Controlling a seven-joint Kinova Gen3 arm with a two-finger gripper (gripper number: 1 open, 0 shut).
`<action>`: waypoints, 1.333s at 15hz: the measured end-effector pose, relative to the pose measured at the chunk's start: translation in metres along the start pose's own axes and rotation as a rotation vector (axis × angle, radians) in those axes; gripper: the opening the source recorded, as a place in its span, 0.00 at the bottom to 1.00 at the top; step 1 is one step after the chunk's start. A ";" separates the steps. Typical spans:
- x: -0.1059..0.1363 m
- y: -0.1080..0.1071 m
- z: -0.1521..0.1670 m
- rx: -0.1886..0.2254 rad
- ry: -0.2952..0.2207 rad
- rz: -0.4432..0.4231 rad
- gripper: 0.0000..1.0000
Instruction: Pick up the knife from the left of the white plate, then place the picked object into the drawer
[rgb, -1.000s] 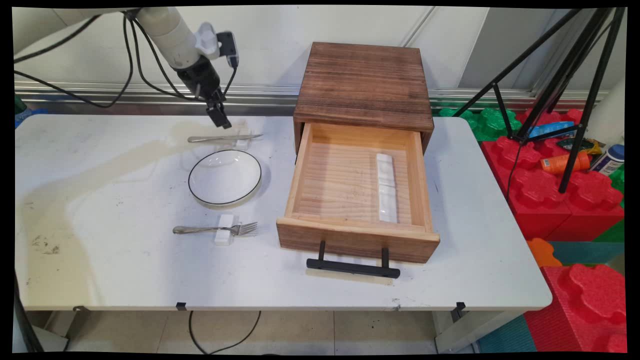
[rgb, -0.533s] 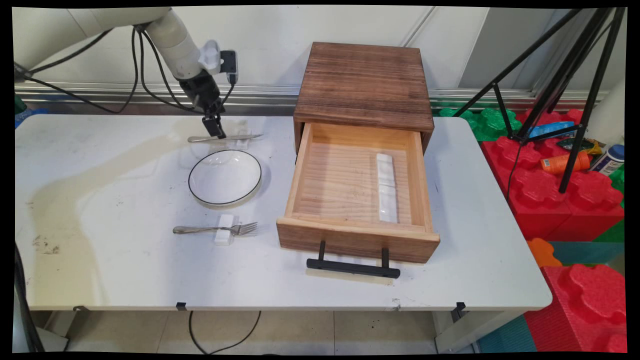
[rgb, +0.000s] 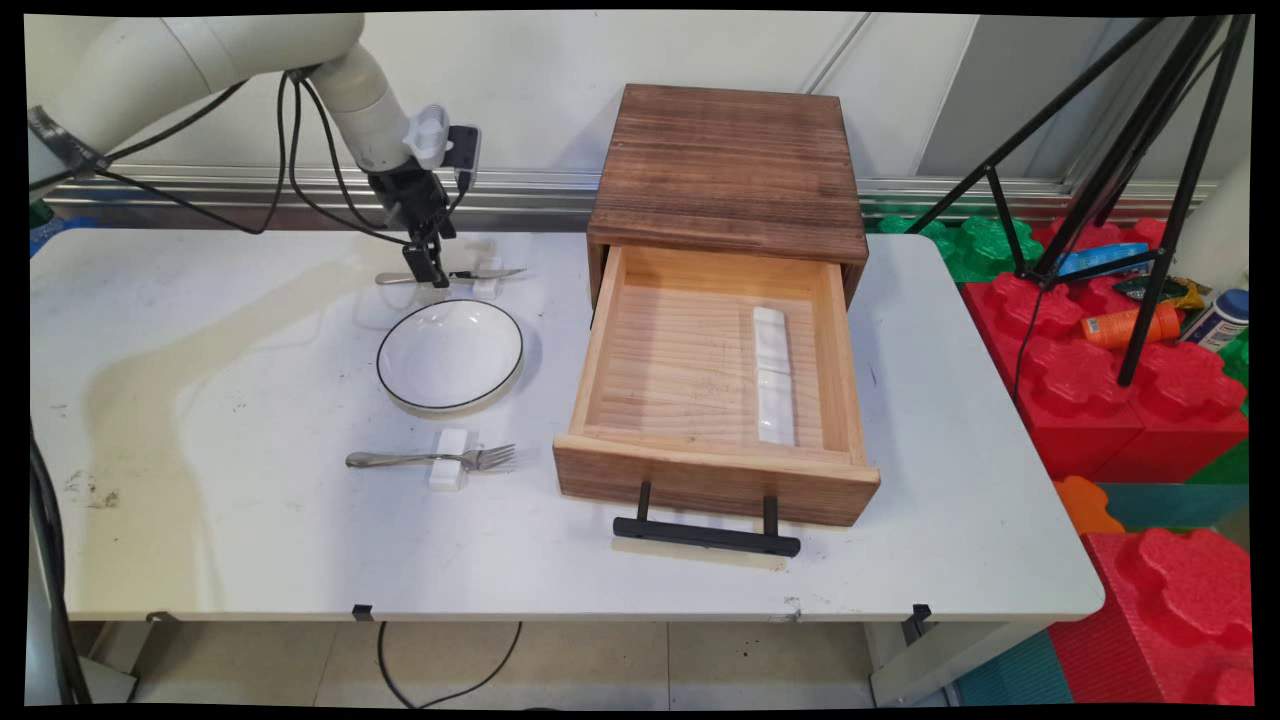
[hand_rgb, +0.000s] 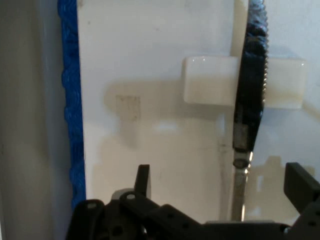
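The gripper (rgb: 425, 272) is hanging with its 2 fingers (hand_rgb: 142, 180) spread around the knife (rgb: 450, 275) handle (blade lying across a small white rest (rgb: 487, 283)). Closing off-centre risks tipping it toward the bowl (rgb: 450, 355).

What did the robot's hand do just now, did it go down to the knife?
Yes. The gripper came down from above the table to the knife, its open fingers either side of the handle. The knife, bowl, fork and open drawer stayed put.
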 end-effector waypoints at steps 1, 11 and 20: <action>0.000 -0.002 0.003 -0.004 0.001 0.012 1.00; 0.002 -0.006 0.015 -0.041 0.031 0.082 0.00; -0.002 0.002 0.000 -0.028 0.038 0.030 0.00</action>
